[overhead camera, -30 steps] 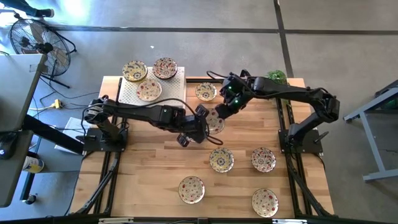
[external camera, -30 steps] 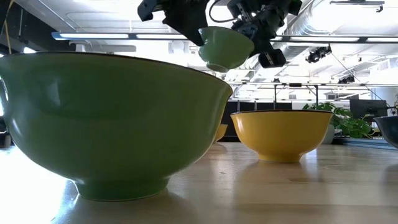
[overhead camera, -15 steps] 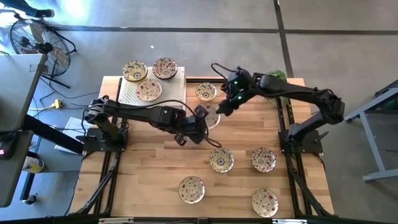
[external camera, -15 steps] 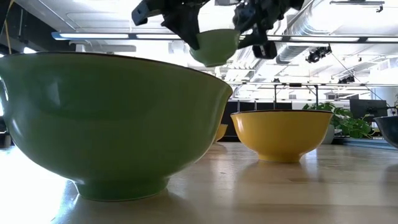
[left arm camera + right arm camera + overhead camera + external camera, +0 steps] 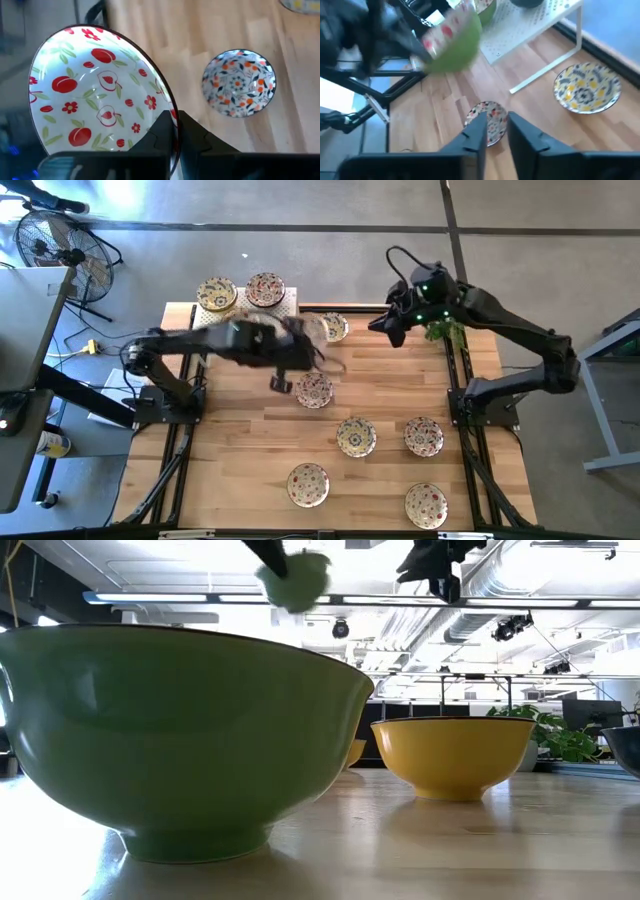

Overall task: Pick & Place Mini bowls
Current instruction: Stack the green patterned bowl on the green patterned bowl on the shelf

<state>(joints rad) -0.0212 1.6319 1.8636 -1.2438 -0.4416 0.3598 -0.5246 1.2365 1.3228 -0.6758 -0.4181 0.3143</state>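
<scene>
My left gripper (image 5: 175, 117) is shut on a mini bowl (image 5: 95, 100), white inside with red fruit and green outside. In the high view it hangs blurred (image 5: 312, 332) just off the white rack (image 5: 240, 330) at the far left. Mini bowls (image 5: 216, 293) (image 5: 265, 288) rest in three spots on the rack. Several more stand on the table, one (image 5: 314, 390) below the held bowl and a yellower one (image 5: 336, 328) beside the rack. My right gripper (image 5: 388, 330) hangs at the far right, fingers (image 5: 475, 135) a little apart with nothing between them. My left gripper pinches the bowl's rim (image 5: 167, 107), one finger inside the bowl and one outside. The bowl is lifted clear of the table and shows tilted in the right wrist view (image 5: 452, 42).
Several mini bowls (image 5: 356, 436) (image 5: 423, 436) (image 5: 308, 484) (image 5: 426, 504) dot the table's near half. In the low view a big green bowl (image 5: 180, 730) and a yellow one (image 5: 450, 755) stand close by. A potted plant (image 5: 445, 315) sits at the far right edge.
Both grippers met at the bowl above the table's middle. My left gripper shut on it and my right gripper let go. My left has carried the bowl toward the far left, toward the rack. My right has drawn back toward the far right edge.
</scene>
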